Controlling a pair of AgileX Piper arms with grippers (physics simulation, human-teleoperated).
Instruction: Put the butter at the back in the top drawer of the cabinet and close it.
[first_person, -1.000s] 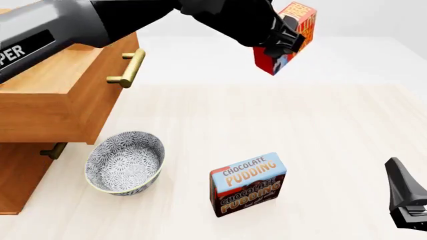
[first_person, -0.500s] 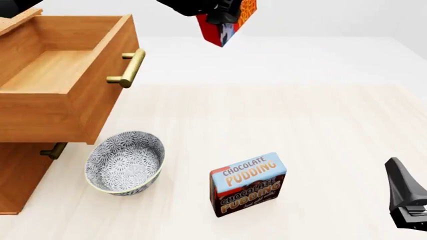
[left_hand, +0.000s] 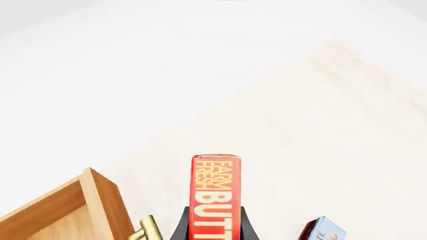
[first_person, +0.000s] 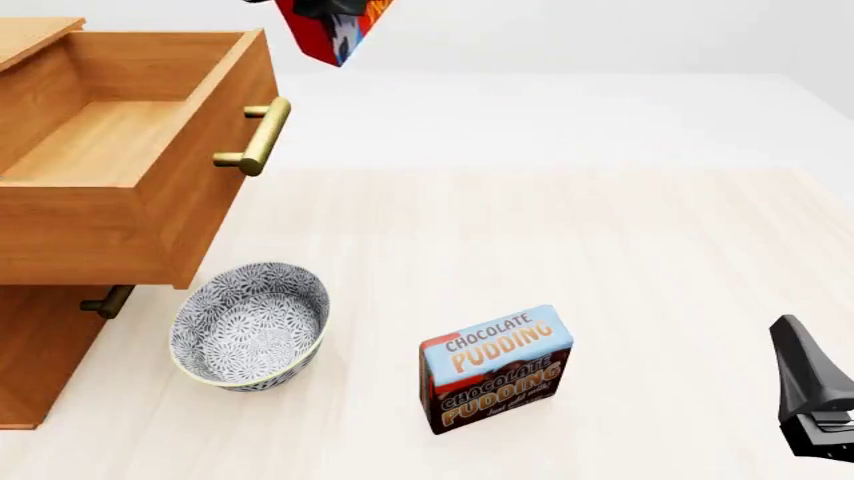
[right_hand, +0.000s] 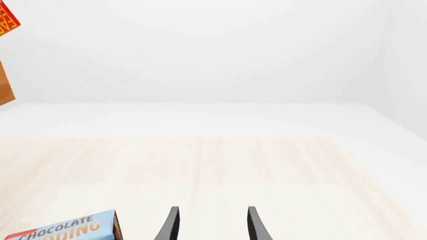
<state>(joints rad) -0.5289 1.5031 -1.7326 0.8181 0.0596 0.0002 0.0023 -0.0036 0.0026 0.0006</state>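
Observation:
The butter (first_person: 332, 32), a red box with a blue patch, hangs high at the top edge of the front view, just right of the open top drawer (first_person: 100, 140). My left gripper (left_hand: 213, 214) is shut on the butter (left_hand: 215, 190), one dark finger on each side. In the front view that gripper is almost wholly out of frame. The top drawer stands pulled out of the cabinet (first_person: 38, 352), its brass handle (first_person: 262, 134) facing right. At the near right my right gripper (right_hand: 211, 226) is open and holds nothing.
A patterned bowl (first_person: 250, 322) sits on the table below the drawer's front. A Chocolate Pudding box (first_person: 497, 368) stands upright near the front middle. A lower drawer's handle (first_person: 107, 300) shows under the open drawer.
The butter has moved left and up in the front view, from over the table's back middle to near the drawer's front. The left arm has left the frame. The right arm is unmoved.

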